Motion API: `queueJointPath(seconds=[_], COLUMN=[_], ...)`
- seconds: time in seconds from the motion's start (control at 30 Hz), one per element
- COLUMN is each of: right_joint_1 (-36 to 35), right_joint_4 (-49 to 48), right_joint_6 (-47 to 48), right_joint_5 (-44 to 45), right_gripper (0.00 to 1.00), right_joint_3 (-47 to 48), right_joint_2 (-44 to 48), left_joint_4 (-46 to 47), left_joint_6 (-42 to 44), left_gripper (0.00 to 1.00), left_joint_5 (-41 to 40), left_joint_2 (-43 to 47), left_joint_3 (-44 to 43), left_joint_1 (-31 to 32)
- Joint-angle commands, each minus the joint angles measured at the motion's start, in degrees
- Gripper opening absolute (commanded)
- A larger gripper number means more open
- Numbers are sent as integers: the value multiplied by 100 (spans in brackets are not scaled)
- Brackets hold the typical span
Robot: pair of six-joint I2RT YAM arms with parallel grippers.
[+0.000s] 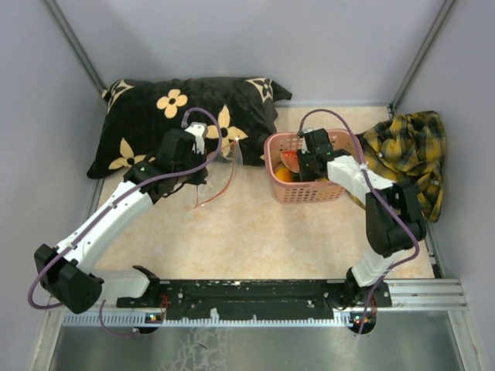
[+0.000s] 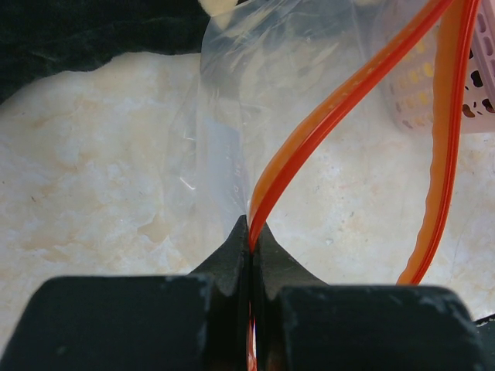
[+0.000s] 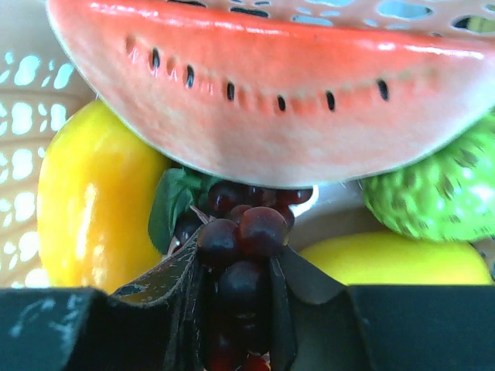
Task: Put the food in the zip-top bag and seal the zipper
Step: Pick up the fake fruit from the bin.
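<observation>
My left gripper (image 1: 203, 147) (image 2: 252, 232) is shut on the red-orange zipper strip (image 2: 325, 116) of the clear zip-top bag (image 1: 220, 166) (image 2: 232, 100), holding its mouth up over the mat. My right gripper (image 1: 303, 162) (image 3: 236, 267) is down inside the pink basket (image 1: 305, 192), shut on the dark purple grape bunch (image 3: 241, 232). Above the grapes lies the red watermelon slice (image 3: 286, 85). An orange-yellow fruit (image 3: 97, 201) is at the left, a bumpy green fruit (image 3: 437, 193) at the right, and a yellow piece (image 3: 394, 259) below it.
A black pillow with tan flowers (image 1: 178, 116) lies at the back left, just behind the bag. A yellow plaid cloth (image 1: 410, 151) lies at the right beside the basket. The basket also shows through the bag in the left wrist view (image 2: 479, 85).
</observation>
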State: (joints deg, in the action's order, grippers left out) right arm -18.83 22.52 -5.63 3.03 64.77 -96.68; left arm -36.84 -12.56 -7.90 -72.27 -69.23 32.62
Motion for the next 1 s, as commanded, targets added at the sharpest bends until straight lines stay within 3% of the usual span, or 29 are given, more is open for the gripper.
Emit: queueJointPath(seconds=[0.0,0.23,0.53,0.97], right_joint_1=[53,48,-46,-519], right_joint_4=[131,19,-843,-1733], right_joint_6=[68,127,318,838], right_joint_5=[130,301,314,555], right_gripper=[20,9,0,0], right_joint_3=[-31,-171,-535,-586], right_joint_2=[770,1515,2527,3416], left_joint_4=[101,92,91,95], left_joint_6=[87,85,84,96], left_gripper=[0,0,0,0], left_joint_5=[48,61,89,216], left_joint_2=[82,88,115,148], left_joint_3=[-19,-20,-17,-29], left_joint_1=[-28,-27,-28,-27])
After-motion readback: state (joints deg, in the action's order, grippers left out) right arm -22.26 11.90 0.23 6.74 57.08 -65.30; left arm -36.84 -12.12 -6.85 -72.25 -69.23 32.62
